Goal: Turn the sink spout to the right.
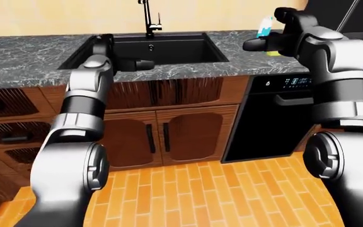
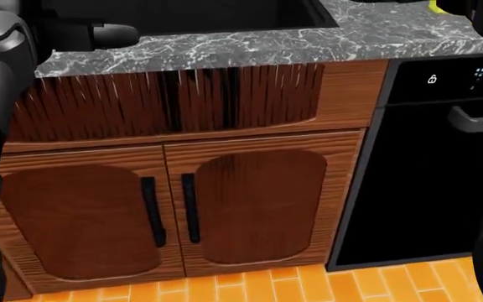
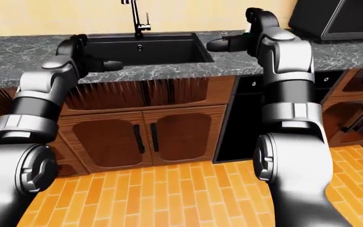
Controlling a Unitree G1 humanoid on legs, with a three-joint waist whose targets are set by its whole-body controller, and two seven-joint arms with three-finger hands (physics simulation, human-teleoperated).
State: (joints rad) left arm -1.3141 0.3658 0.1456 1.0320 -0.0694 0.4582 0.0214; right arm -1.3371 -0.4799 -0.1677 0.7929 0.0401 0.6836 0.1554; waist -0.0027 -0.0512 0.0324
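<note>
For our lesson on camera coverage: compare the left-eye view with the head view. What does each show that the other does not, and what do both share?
Only the left-eye view shows the faucet rising above the black sink, the cream wall, the blue-and-yellow item by the right hand, and much orange floor. The head view adds nothing distinct, only a closer look. Both show the marble counter, the two cabinet doors and the black dishwasher.
</note>
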